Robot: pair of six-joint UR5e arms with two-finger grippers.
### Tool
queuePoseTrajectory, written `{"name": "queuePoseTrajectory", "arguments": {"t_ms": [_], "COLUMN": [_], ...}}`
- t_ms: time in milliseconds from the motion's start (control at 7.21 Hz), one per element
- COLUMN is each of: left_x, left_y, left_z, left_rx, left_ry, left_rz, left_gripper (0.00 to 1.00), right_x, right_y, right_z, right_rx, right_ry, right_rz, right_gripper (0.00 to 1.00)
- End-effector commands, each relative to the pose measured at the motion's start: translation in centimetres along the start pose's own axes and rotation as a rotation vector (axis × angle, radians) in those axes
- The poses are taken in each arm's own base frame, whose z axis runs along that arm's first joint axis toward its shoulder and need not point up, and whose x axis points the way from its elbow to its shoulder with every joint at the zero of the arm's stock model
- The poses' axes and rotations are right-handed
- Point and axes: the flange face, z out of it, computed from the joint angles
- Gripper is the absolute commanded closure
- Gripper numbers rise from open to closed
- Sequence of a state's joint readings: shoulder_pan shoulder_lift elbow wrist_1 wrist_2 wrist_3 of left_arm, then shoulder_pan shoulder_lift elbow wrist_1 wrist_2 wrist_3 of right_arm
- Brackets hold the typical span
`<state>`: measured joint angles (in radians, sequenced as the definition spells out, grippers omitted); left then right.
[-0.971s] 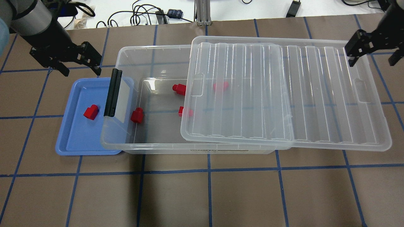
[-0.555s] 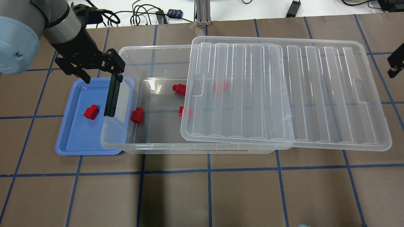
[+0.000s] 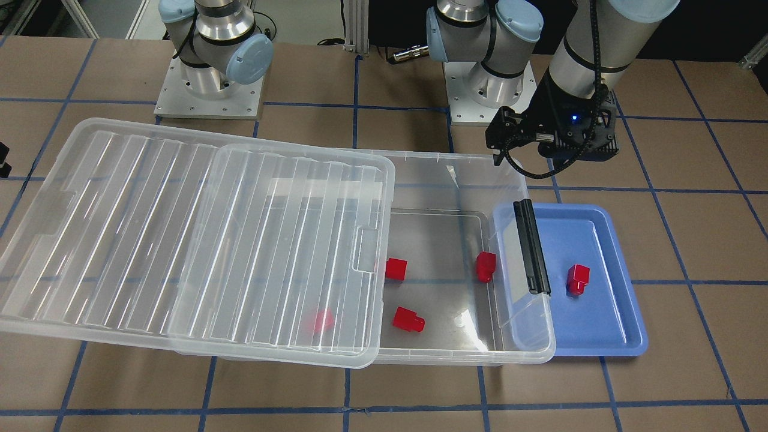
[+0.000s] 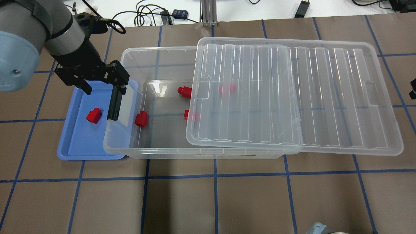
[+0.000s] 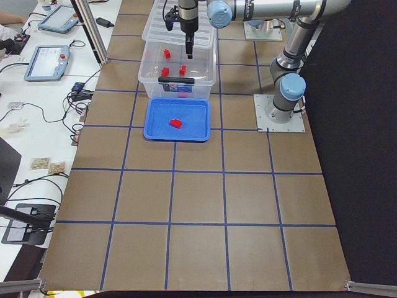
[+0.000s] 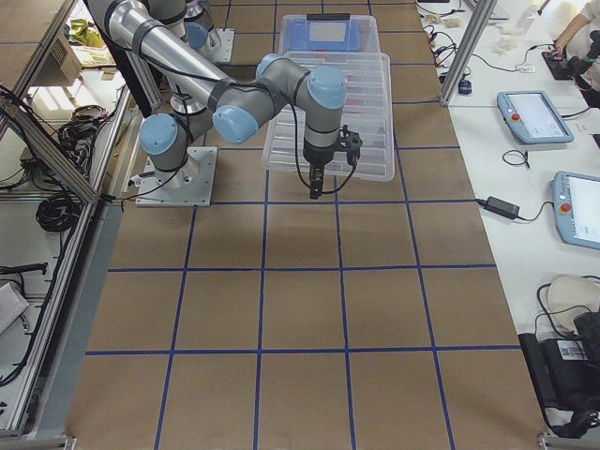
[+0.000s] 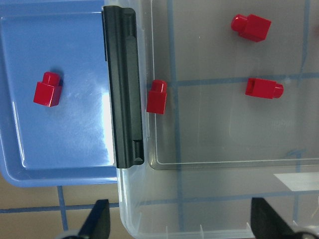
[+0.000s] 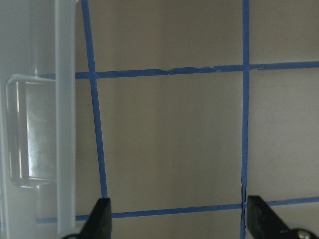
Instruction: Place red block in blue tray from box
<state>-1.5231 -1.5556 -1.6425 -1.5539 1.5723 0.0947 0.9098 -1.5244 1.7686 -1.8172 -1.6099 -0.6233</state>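
One red block (image 4: pixel 94 115) lies in the blue tray (image 4: pixel 81 143), also seen in the front view (image 3: pixel 578 279) and the left wrist view (image 7: pixel 48 89). The clear box (image 4: pixel 208 155) holds several red blocks: one by its left wall (image 4: pixel 141 118), one at the back (image 4: pixel 184 92), one half under the lid (image 4: pixel 191 115), one fully under it (image 4: pixel 227 89). My left gripper (image 4: pixel 102 88) is open and empty, above the tray's far end and the black latch (image 4: pixel 113 105). My right gripper (image 8: pixel 182 219) is open and empty, over bare table beyond the lid's right end.
The ribbed clear lid (image 4: pixel 325 97) lies slid to the right on the box, covers its right half and overhangs far past it. The box's left end overlaps the tray's right side. Cables lie on the white surface behind the table (image 4: pixel 146 16).
My left gripper has moved right and nearer, from behind the tray's far left corner to above the latch. My right gripper has drawn off to the right, almost out of the overhead view.
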Motion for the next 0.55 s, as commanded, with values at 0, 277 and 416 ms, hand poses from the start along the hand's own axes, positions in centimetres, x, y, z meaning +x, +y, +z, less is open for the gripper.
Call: {"name": "queuePoseTrajectory", "arguments": {"t_ms": [0, 277, 416], "left_x": [0.1, 0.1, 0.1], "left_y": [0.2, 0.3, 0.5], "left_z": [0.0, 0.1, -0.1], "left_rx": [-0.003, -0.006, -0.006], "left_ry": [0.006, 0.005, 0.005], "left_rz": [0.001, 0.001, 0.001], "left_gripper": [0.0, 0.0, 0.0], "right_x": [0.1, 0.7, 0.6], "right_y": [-1.1, -1.9, -1.9], "right_z": [3.0, 4.3, 4.3], "right_rx": [0.015, 0.013, 0.015], "right_ry": [-0.043, -0.04, -0.043], "right_rz": [-0.004, -0.01, -0.01], "right_gripper": [0.02, 0.01, 0.0]}}
